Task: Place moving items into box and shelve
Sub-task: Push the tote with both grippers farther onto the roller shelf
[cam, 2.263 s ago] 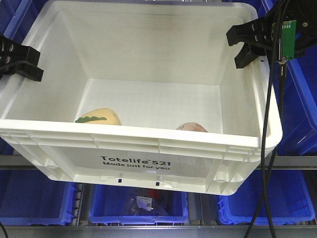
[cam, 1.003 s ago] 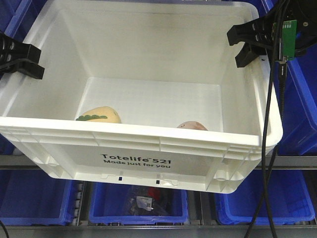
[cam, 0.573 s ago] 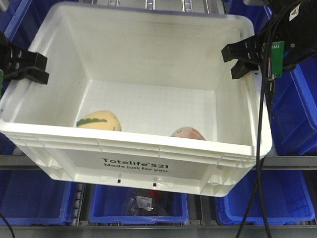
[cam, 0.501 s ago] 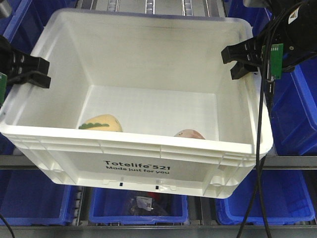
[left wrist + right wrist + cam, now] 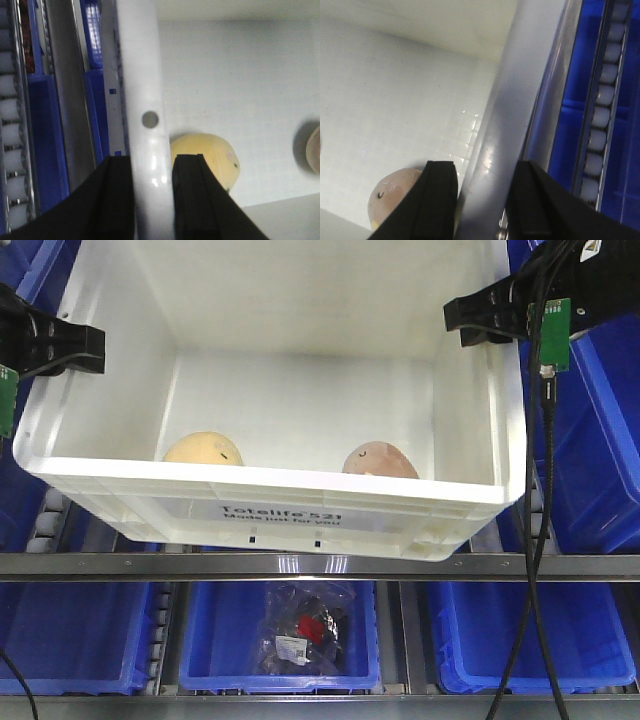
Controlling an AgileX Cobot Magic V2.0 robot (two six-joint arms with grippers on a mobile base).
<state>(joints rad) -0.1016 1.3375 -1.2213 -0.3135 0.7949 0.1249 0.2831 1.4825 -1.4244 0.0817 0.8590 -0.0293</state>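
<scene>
Box (image 5: 300, 510) sits tilted over the shelf rail (image 5: 320, 565), both toys on its floor: cream toy (image 5: 203, 449) left, pink toy (image 5: 380, 460) right. Left gripper (image 5: 152, 200) and right gripper (image 5: 482, 200) each pinch a side rim

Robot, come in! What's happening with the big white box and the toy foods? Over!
Left gripper and right gripper clamp the white box rims. Cream toy and pinkish toy inside. Blue bins alongside.
</scene>
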